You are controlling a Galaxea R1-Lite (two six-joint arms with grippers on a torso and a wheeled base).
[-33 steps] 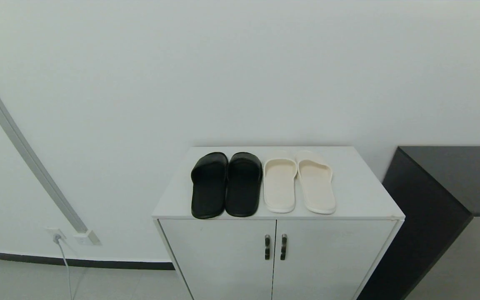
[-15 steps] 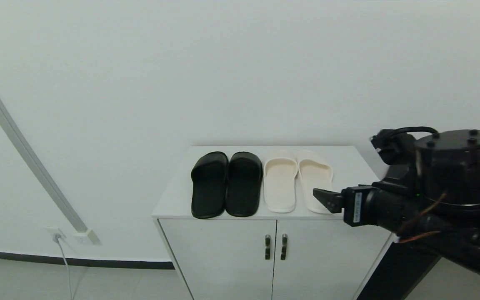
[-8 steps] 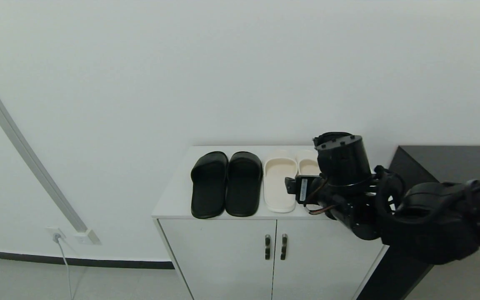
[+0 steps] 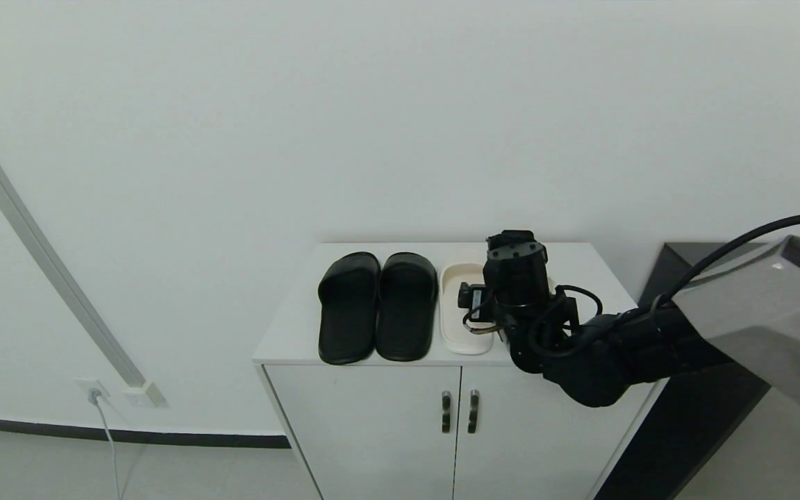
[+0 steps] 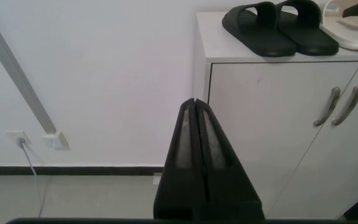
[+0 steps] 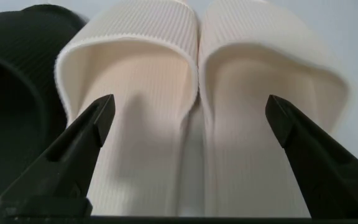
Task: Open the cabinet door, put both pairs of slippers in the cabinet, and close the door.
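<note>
Progress stands near 0: cabinet doors [image 4: 372, 430] shut, black slippers [image 4: 376, 309] and cream slippers [image 4: 461, 319] on the cabinet top [image 4: 289, 333], right gripper [image 6: 189, 104] spread wide just over the cream pair, left gripper [image 5: 194, 109] pinched shut on nothing, so all 3 steps remain.

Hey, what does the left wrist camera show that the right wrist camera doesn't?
Left wrist view alone: the left pincer, shut, facing the cabinet, whose doors are closed with two handles side by side, plus a wall socket. Right wrist view alone: the right pincer, open, framing the cream slippers close up. Shared: the black slippers and the cream slippers, lying on top of the cabinet.
</note>
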